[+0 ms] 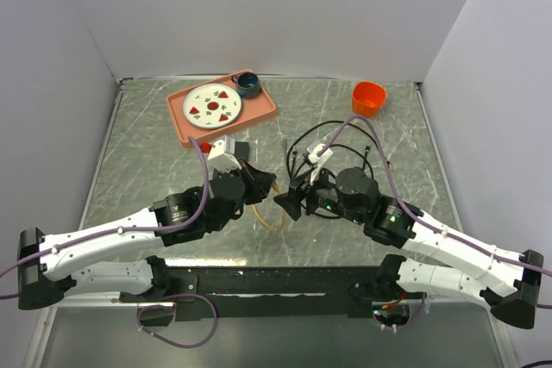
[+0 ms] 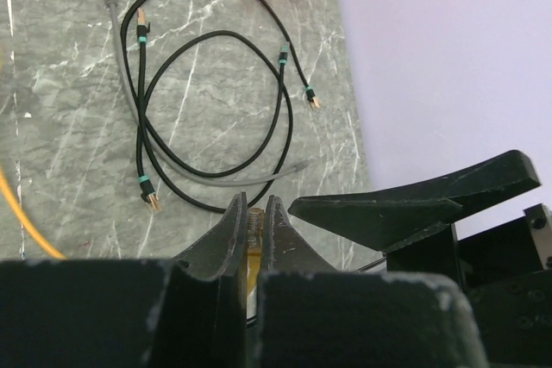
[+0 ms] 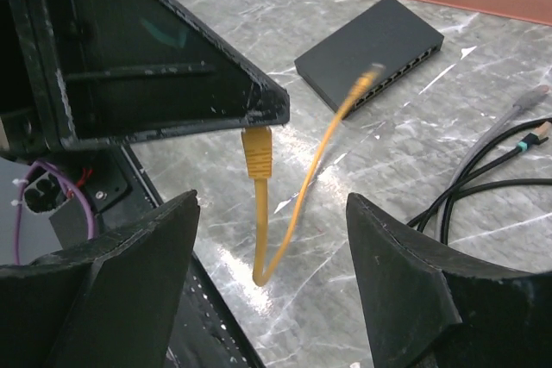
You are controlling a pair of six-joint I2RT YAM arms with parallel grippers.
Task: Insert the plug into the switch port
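Note:
My left gripper (image 1: 266, 187) is shut on the yellow plug (image 3: 257, 151) of a short yellow cable (image 3: 297, 213). The plug shows pinched between the fingertips in the left wrist view (image 2: 253, 220). The cable hangs in a loop and its other plug (image 3: 369, 72) swings blurred in the air. My right gripper (image 3: 272, 239) is open and empty, with its fingers on either side of the hanging loop, facing the left gripper (image 3: 172, 84). The black switch (image 3: 371, 45) lies flat on the table beside the pink tray, sockets along its right side. It is partly hidden under the left wrist in the top view (image 1: 239, 146).
A pink tray (image 1: 263, 109) with a plate and a dark cup stands at the back. An orange cup (image 1: 368, 97) is at the back right. Coiled black cables (image 2: 216, 109) and a grey cable (image 2: 129, 92) lie on the marble table behind the right gripper.

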